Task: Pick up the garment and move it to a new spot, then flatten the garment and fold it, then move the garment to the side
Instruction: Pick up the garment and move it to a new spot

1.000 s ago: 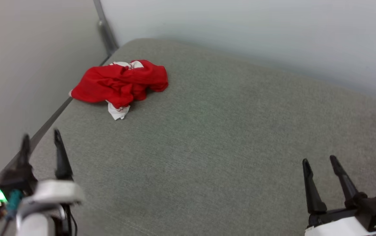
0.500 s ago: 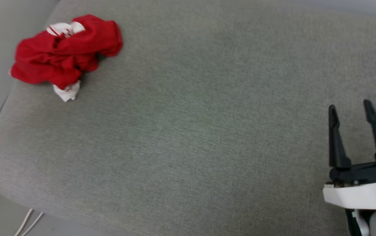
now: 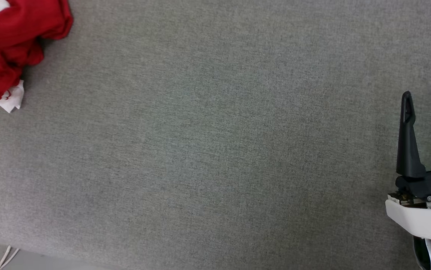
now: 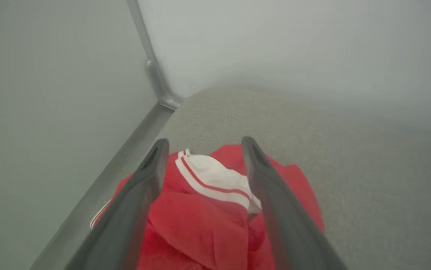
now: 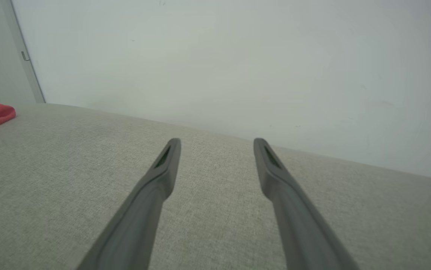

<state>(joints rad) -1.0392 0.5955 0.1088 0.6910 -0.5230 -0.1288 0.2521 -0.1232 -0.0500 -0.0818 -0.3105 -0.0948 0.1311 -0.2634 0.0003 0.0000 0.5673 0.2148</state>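
Fingers (image 4: 140, 195) of left gripper (image 4: 204, 141): two dark prongs spread well apart with nothing clamped, poised over the garment; contact with the cloth cannot be told. Fingers (image 5: 151, 195) of right gripper (image 5: 217, 141): likewise spread wide, holding nothing, above bare upholstery.

Garment (image 4: 200, 225): red T-shirt, crumpled into a loose heap. One white sleeve with red stripes lies folded on top between the left prongs. In the head view the garment (image 3: 9, 37) sits at the upper left of the frame, cut by the frame edge, a white corner poking out below the red.

Support: grey woven cushion (image 3: 215, 150), broad and flat. The heap lies close to its left edge, near the far corner, just beside a grey metal rail (image 4: 125, 150) at the foot of the wall.

Open room: wide bare fabric from the garment across to the right gripper (image 3: 430, 99) at the right edge of the head view.

Surroundings: pale walls (image 5: 238, 56) behind the cushion; white cables (image 3: 5, 257) at the lower left.
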